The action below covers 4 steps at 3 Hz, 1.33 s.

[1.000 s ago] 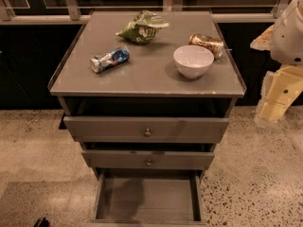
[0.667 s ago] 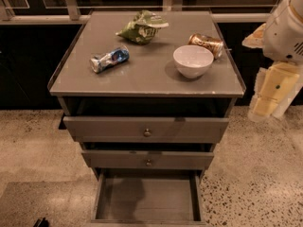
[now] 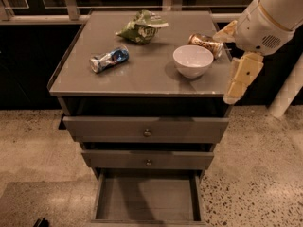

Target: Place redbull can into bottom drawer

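Observation:
The redbull can (image 3: 110,59), blue and silver and dented, lies on its side on the left half of the grey cabinet top (image 3: 142,77). The bottom drawer (image 3: 147,198) is pulled open below, with its flat floor bare. My gripper (image 3: 239,79) hangs from the white arm at the cabinet's right edge, above the top. It is beside the white bowl and far to the right of the can. It holds nothing that I can see.
A white bowl (image 3: 192,60), a gold-brown can (image 3: 205,43) and a green crumpled bag (image 3: 142,27) sit on the top. The two knobbed drawers (image 3: 147,132) above the bottom one stand slightly out. A pale post (image 3: 289,89) stands at the right.
My arm and gripper have moved left, from beside the cabinet to its right edge. The can and drawers have not moved.

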### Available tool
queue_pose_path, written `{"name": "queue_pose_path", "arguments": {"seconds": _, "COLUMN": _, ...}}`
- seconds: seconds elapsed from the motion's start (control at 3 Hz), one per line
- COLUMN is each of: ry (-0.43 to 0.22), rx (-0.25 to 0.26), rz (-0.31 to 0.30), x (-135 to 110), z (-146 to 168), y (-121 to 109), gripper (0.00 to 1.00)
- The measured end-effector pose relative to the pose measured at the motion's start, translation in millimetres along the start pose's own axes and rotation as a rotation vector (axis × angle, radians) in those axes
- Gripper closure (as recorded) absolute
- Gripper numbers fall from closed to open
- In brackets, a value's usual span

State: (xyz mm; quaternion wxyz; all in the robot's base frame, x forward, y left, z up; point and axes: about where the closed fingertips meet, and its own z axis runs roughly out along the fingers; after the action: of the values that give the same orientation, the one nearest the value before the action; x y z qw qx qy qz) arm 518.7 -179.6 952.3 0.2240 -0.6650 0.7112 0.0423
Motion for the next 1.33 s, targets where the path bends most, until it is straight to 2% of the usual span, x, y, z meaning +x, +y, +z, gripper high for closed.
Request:
{"name": "queue_pose_path", "arguments": {"seconds": 0.33, "ry": -0.007, "rx": -0.001, "rz": -0.003, "x": 0, "z": 2, "y": -3, "gripper": 0.00}}
{"name": "queue_pose_path", "arguments": {"seconds": 0.67, "ry": 0.002, "rx": 0.005, "rz": 0.017, "x": 3, "z": -3, "y": 5, "gripper": 0.00}}
{"name": "queue_pose_path", "arguments": {"seconds": 1.0, "ry": -0.085, "rx": 0.028, "rz": -0.028, "x": -9, "z": 11, "y": -10, "gripper": 0.00}}
{"name": "queue_pose_path", "arguments": {"seconds": 1.33, "ry": -0.218, "rx": 0.038, "rz": -0.117, "x": -35, "z": 39, "y": -42, "gripper": 0.00}}
